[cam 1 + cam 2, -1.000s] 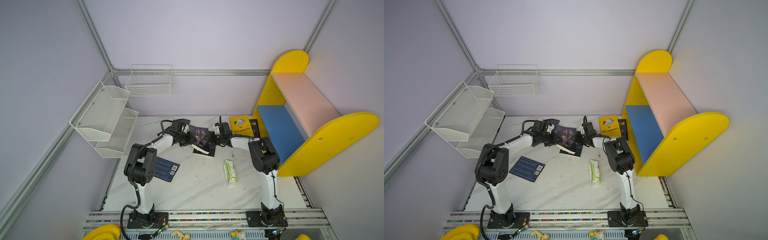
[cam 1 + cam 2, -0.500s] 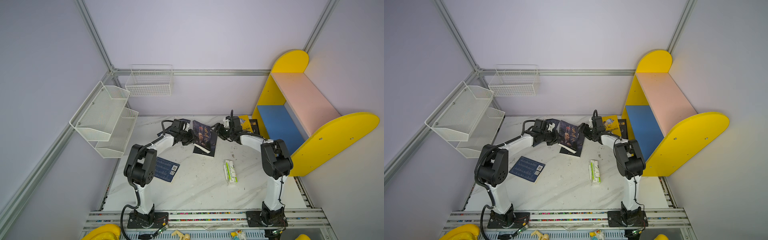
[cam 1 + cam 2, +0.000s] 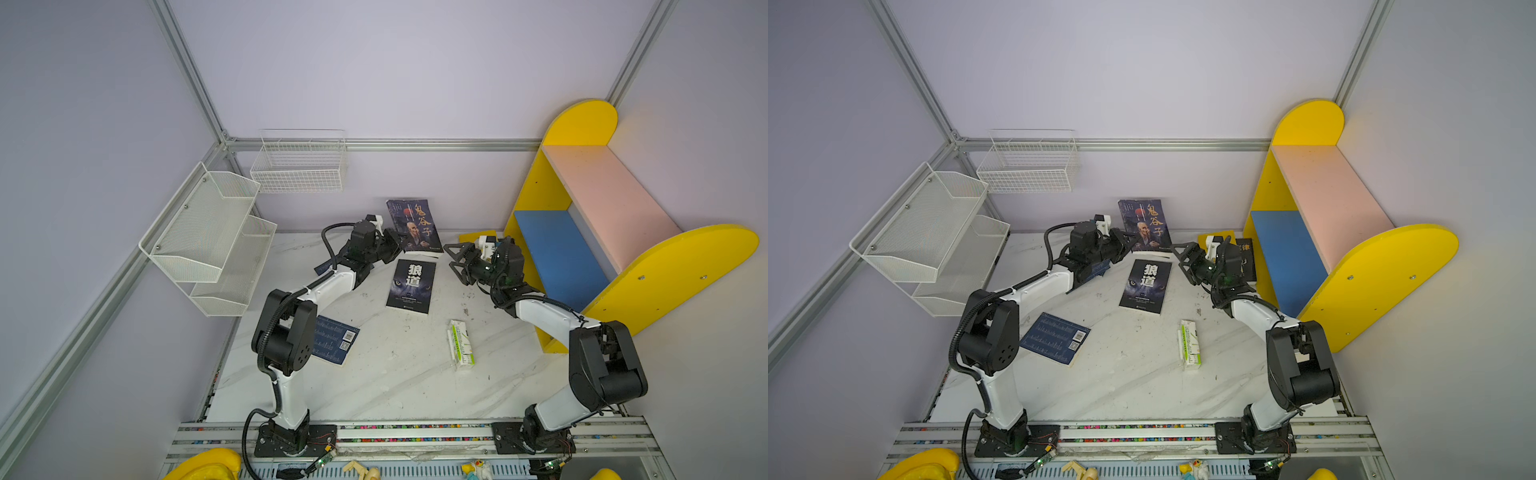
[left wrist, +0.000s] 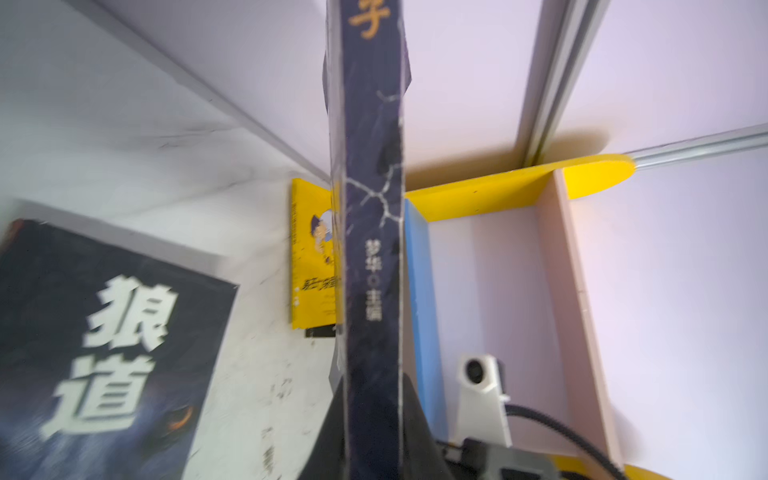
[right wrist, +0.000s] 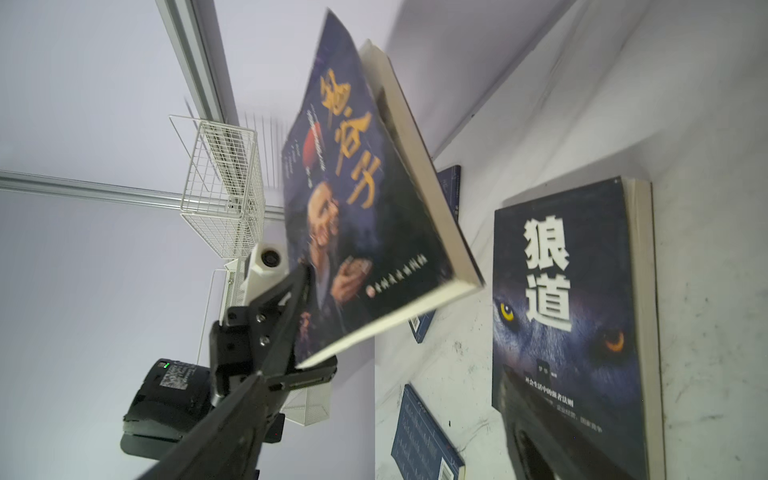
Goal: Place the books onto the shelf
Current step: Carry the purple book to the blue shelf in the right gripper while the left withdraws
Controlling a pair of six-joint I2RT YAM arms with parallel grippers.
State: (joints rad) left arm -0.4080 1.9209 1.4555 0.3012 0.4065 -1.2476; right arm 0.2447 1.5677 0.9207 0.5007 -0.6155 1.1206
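Book with gold title is raised off the bench, clenched at its spine by the left end effector. Right end effector gapes empty between it and the shelf; wolf book lies flat on the bench.

Lilac walls, marble table, white mesh rack

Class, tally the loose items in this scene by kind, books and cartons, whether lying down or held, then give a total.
Paperback books: 6 – gold-titled navy book in the jaws of the left gripper, black wolf-cover book, navy barcode book, navy book under the left arm, yellow cartoon book, black book beside it.
Green-and-white cartons: 1
Total: 7
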